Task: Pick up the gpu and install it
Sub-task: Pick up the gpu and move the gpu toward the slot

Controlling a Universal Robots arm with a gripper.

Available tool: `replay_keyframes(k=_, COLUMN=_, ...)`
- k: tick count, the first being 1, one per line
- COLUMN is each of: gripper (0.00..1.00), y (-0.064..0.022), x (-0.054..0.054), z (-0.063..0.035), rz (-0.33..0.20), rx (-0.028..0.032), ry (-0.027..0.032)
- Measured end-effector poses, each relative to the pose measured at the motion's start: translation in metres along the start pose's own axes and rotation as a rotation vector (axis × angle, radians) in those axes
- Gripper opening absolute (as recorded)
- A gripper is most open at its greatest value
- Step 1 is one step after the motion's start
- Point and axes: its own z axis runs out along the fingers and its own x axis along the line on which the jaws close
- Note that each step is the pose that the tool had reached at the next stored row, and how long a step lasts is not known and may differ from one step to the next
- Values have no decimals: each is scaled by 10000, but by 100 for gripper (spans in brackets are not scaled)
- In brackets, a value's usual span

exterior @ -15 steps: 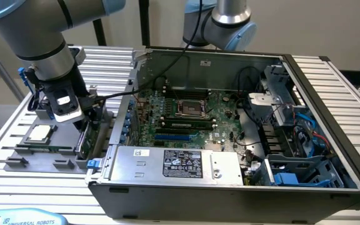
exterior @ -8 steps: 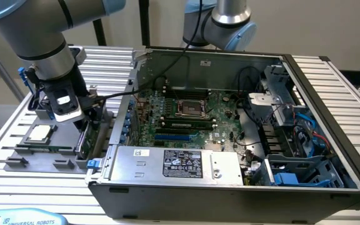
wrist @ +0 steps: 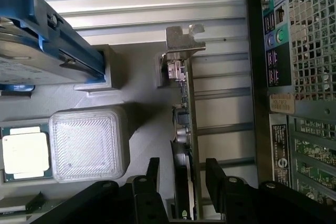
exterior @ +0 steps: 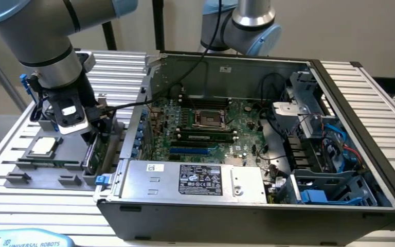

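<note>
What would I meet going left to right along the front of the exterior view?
processor chip on the grey tray → gpu standing on edge in the same tray → labelled power supply → blue drive bay

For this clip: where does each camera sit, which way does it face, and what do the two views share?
Exterior view: raised, off the arm, looking down into the open case and the tray beside it; the arm and gripper show over the tray.
Wrist view: on the wrist, looking down past the open gripper at the gpu standing on edge between its fingers.
Shared: gpu, tray, chip, case.
</note>
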Motion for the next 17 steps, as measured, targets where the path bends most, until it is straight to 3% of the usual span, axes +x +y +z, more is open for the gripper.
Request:
replay_keyframes(k=8, gripper=48, y=14, x=8, z=4, rz=-3, rx=15, ry=-13)
replay_keyframes(k=13, gripper=46, y=15, x=9, z=13, rz=-10, rx=54, ry=-97)
replay_keyframes(k=14, gripper=39, y=15, x=9, z=17, rz=-12, rx=60, ry=-117)
replay_keyframes(k=17, gripper=39, y=15, x=10, z=28, rz=-17, rx=90, ry=-183)
